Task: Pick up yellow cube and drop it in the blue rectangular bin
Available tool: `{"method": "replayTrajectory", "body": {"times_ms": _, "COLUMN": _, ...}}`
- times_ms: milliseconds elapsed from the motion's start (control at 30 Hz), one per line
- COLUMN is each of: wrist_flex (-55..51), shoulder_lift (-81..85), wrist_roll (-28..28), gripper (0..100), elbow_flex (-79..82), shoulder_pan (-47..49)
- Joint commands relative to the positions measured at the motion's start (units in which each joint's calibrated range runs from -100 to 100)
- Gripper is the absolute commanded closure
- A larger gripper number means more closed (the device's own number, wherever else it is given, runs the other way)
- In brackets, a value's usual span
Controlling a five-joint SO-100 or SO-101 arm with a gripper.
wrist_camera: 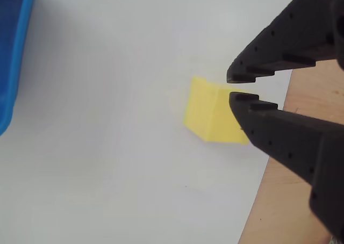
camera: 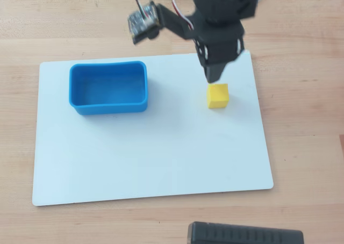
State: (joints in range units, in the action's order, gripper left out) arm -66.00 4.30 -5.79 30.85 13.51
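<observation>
The yellow cube point(camera: 218, 95) sits on the white board, right of centre in the overhead view. It is also in the middle of the wrist view point(wrist_camera: 209, 115). My black gripper point(camera: 214, 78) hangs just behind and above the cube. In the wrist view the gripper point(wrist_camera: 230, 88) has its jaws nearly together, empty, with the tips over the cube's right edge. The blue rectangular bin point(camera: 108, 110) stands empty at the board's left. Its wall shows at the left edge of the wrist view point(wrist_camera: 13, 56).
The white board point(camera: 150, 158) lies on a wooden table point(camera: 306, 147). The board's right edge runs close to the cube. A black ribbed object point(camera: 244, 234) lies at the table's front edge. A small circuit board point(camera: 144, 19) hangs off the arm.
</observation>
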Motion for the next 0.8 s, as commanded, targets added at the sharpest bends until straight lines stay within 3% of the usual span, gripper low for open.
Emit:
{"method": "replayTrajectory", "body": {"times_ms": 0, "wrist_flex": -3.7, "shoulder_lift": -7.7, "wrist_roll": -1.9, "gripper": 100, "elbow_flex": -18.7, "shoulder_pan": 2.0}}
{"method": "replayTrajectory", "body": {"times_ms": 200, "wrist_flex": -5.7, "shoulder_lift": -9.7, "wrist_roll": -2.4, "gripper": 100, "elbow_flex": -21.3, "shoulder_pan": 3.2}}
{"method": "replayTrajectory", "body": {"times_ms": 400, "wrist_flex": -9.3, "shoulder_lift": -6.9, "wrist_roll": -2.4, "gripper": 80, "elbow_flex": -21.3, "shoulder_pan": 0.7}}
{"method": "replayTrajectory", "body": {"times_ms": 767, "wrist_flex": -11.7, "shoulder_lift": -7.4, "wrist_roll": -2.7, "gripper": 73, "elbow_flex": -20.8, "shoulder_pan": 1.7}}
